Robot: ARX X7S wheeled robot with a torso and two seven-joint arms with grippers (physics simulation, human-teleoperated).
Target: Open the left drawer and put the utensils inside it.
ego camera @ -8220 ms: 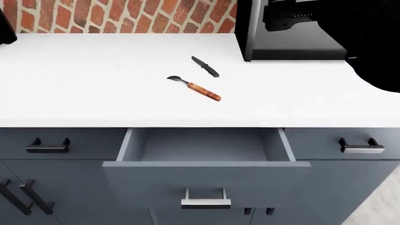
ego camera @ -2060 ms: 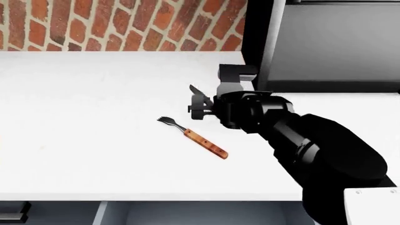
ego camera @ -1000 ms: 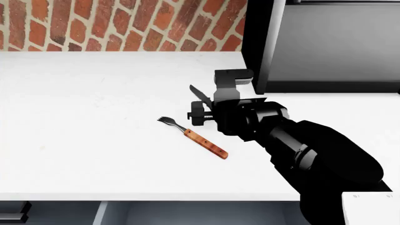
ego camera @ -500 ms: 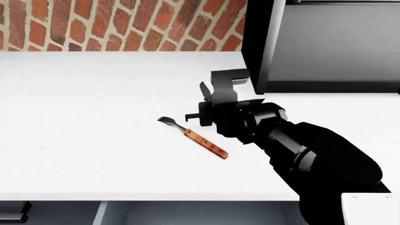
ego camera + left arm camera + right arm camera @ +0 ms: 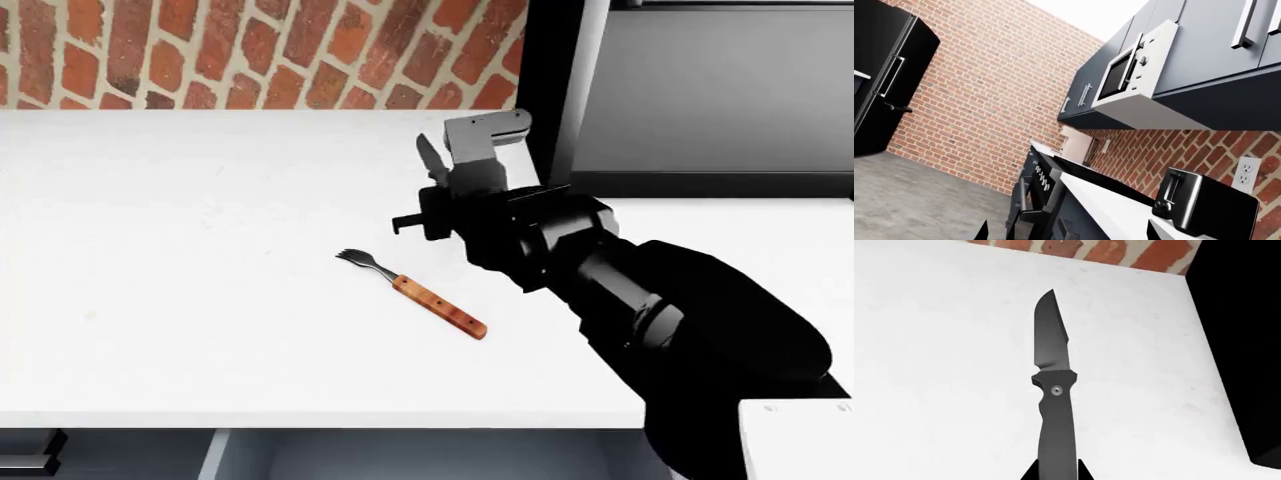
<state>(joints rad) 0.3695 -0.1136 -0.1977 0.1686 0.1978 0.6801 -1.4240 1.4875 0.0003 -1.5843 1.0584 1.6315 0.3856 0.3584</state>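
In the head view my right gripper [image 5: 438,190] is shut on the knife [image 5: 427,158], held off the white counter [image 5: 200,250] with its blade pointing toward the brick wall. The right wrist view shows the all-dark knife [image 5: 1054,390] sticking out from between the shut fingertips of that gripper [image 5: 1057,475]. The fork [image 5: 411,285], with a dark head and an orange-brown handle, lies on the counter just in front of the gripper. Below the counter edge the middle drawer [image 5: 427,455] stands open. My left gripper [image 5: 1066,235] is open and holds nothing; it faces along the kitchen.
A black appliance [image 5: 694,90] stands at the back right, close to my right arm. A brick wall [image 5: 240,50] backs the counter. A neighbouring drawer's handle [image 5: 27,455] shows at lower left. The left wrist view shows a toaster [image 5: 1204,202] and a microwave [image 5: 1131,65].
My right gripper came down over the knife, shut on it and lifted it off the counter, tipping the blade up and back. The fork has stayed where it was.
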